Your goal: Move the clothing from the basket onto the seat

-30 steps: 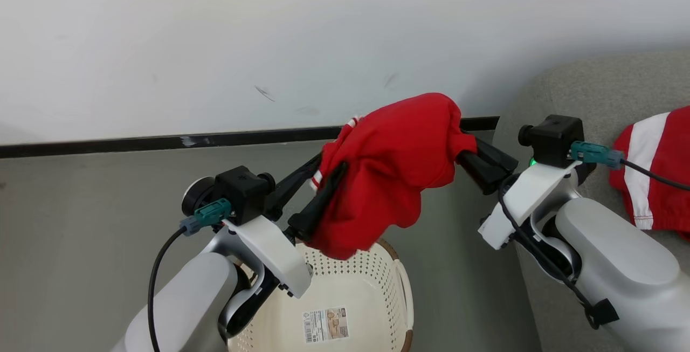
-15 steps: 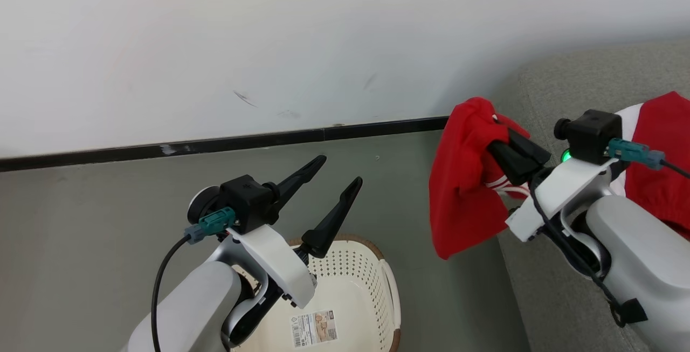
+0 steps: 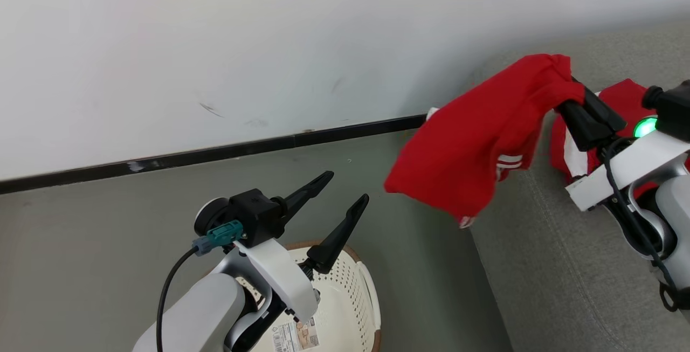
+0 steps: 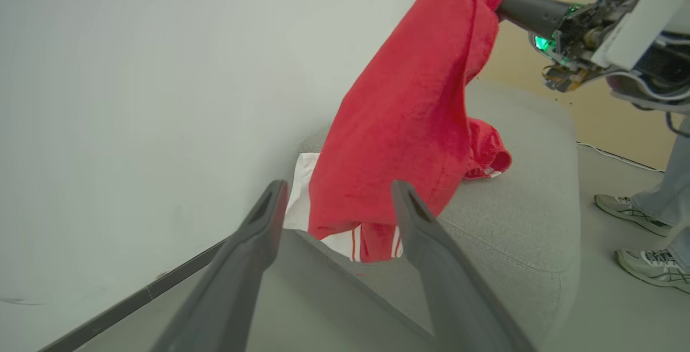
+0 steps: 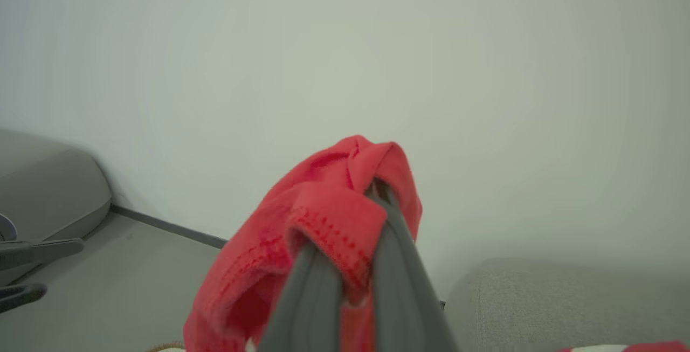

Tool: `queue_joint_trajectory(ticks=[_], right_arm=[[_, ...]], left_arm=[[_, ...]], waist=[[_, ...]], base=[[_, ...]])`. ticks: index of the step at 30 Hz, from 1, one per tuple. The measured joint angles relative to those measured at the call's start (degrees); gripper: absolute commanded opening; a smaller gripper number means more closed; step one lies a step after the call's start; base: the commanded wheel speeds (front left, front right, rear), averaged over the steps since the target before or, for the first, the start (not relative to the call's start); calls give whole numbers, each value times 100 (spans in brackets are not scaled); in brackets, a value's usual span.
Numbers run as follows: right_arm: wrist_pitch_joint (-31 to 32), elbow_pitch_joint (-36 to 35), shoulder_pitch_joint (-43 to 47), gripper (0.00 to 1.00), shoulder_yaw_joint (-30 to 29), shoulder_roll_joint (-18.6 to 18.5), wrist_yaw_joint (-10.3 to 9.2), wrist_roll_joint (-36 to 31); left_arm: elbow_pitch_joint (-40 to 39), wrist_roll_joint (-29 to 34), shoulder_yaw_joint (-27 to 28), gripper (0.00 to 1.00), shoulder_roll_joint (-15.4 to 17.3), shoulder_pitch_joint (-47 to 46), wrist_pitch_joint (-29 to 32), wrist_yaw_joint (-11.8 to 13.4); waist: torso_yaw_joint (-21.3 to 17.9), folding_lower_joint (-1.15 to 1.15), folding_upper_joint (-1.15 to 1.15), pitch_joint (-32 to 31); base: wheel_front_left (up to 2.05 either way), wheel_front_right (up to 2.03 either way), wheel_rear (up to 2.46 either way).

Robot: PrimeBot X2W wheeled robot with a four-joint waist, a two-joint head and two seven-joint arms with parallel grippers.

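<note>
One red garment (image 3: pixel 469 147) — now off wide-spread left pincer (image 3: pixel 347 187), tight in right pincer (image 3: pixel 572 107)

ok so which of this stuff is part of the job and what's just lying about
Job: basket; seat; red garment, clamped in the right gripper; red-and-white garment lying on the seat; left gripper, open above the basket.
Just about: person's shoes; skirting; wall.
</note>
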Motion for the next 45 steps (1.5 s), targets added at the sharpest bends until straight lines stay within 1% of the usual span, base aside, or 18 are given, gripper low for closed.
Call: queue_joint_trajectory(ticks=[6,13,18,26,30,35,42,45], right_arm=[[0,-201,215,0,-376,-51,0,-143],[-1,-500,380,0,-655,-91,0,-275],[-1,-722,396,0,-838,-190,0,-388],[-14,-1083,367,0,-973,-433,0,-546],[-15,-1245,276,0,-1046,-646,0,-598],[-15,-1421,-102,0,-1151,-950,0,-645],[-15,-1383,-328,0,-1259,-1200,0,-636],[-15,-1370,-494,0,-1416,-1224,0,-583]], left_arm=[[-31,0,-33,100,22,2,-1,-3],[-43,0,-102,100,44,3,-1,-4],[-52,-2,-119,100,60,6,0,-4],[-100,-3,-110,100,135,14,1,-4],[-120,-3,-104,100,152,24,27,-4],[-158,-3,-79,100,204,103,35,-1],[-290,-3,-55,100,282,104,76,4],[-326,-3,-47,100,336,104,125,5]], waist=[[-206,0,0,-17],[-459,0,0,-32],[-642,0,0,-30],[-928,0,0,6],[-1057,0,0,38],[-1192,0,0,98],[-1298,0,0,211],[-1330,0,0,282]], base=[[0,0,0],[0,0,0],[0,0,0],[0,0,0],[0,0,0],[0,0,0],[0,0,0],[0,0,0]])
